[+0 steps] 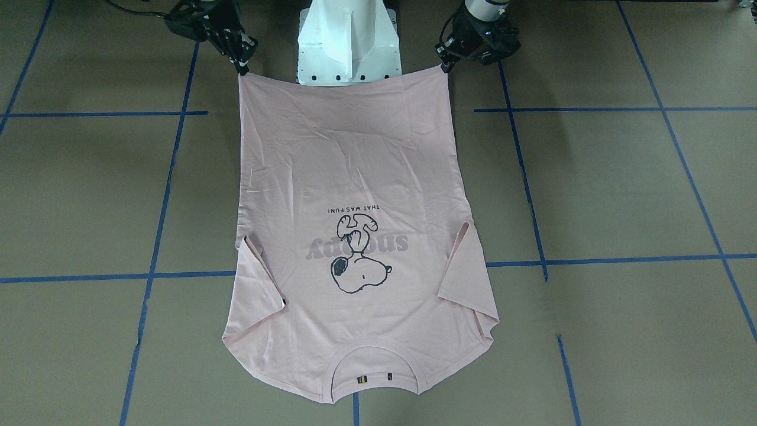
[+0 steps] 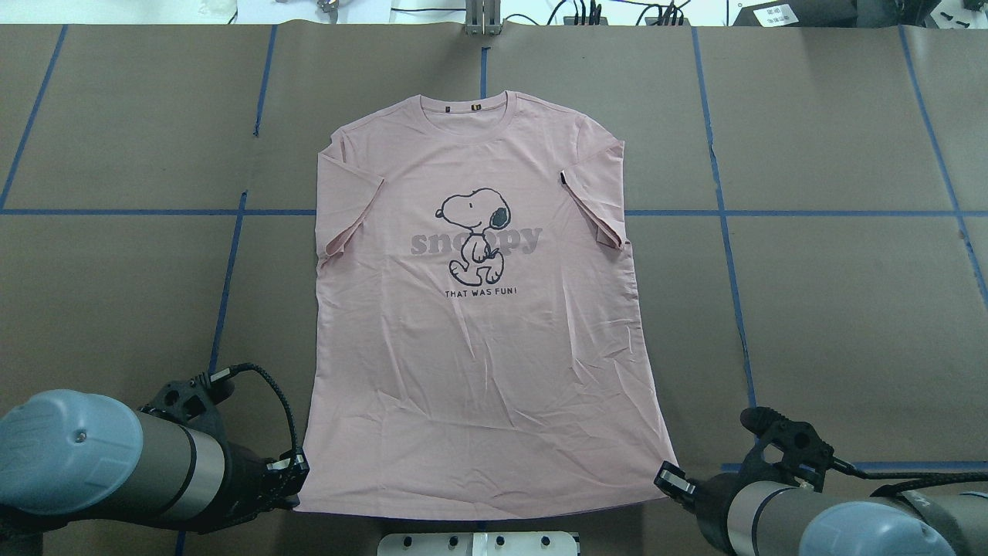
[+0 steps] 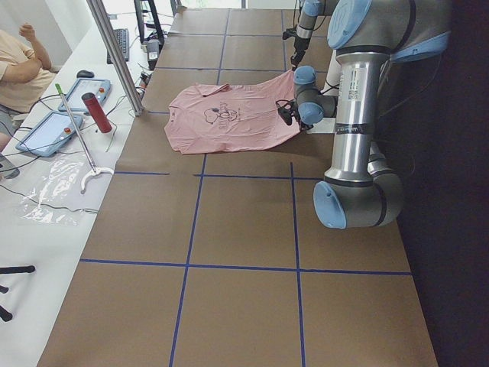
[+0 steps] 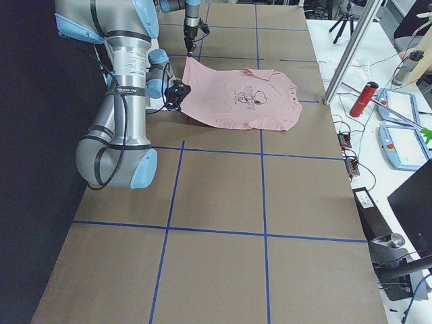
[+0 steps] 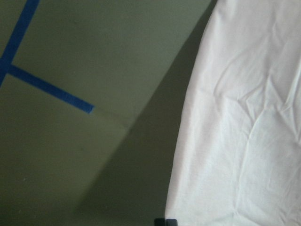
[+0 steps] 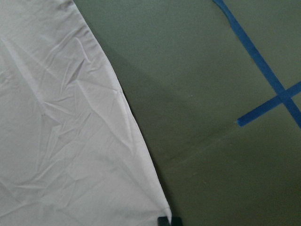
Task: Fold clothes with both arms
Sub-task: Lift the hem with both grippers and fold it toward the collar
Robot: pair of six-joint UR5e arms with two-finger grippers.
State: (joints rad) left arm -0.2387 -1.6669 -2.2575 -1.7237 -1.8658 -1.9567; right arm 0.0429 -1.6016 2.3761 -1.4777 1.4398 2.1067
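The pale pink T-shirt (image 2: 478,309) is face up, its hem end lifted off the brown table, its dog print (image 2: 475,235) showing and its collar (image 2: 463,108) at the far side. My left gripper (image 2: 297,483) is shut on the hem's left corner, and my right gripper (image 2: 670,479) is shut on the right corner. From the front, the hem runs taut between the left gripper (image 1: 445,64) and the right gripper (image 1: 242,66). Each wrist view shows the shirt edge (image 5: 244,132) (image 6: 70,132) running down to the fingertips at the bottom of the frame.
The white pedestal base (image 1: 348,41) stands just behind the hem. Blue tape lines (image 2: 231,255) cross the table. A side bench on the operators' side holds tablets, a red bottle (image 3: 96,112) and a metal post (image 3: 114,53); a seated person (image 3: 19,69) is there.
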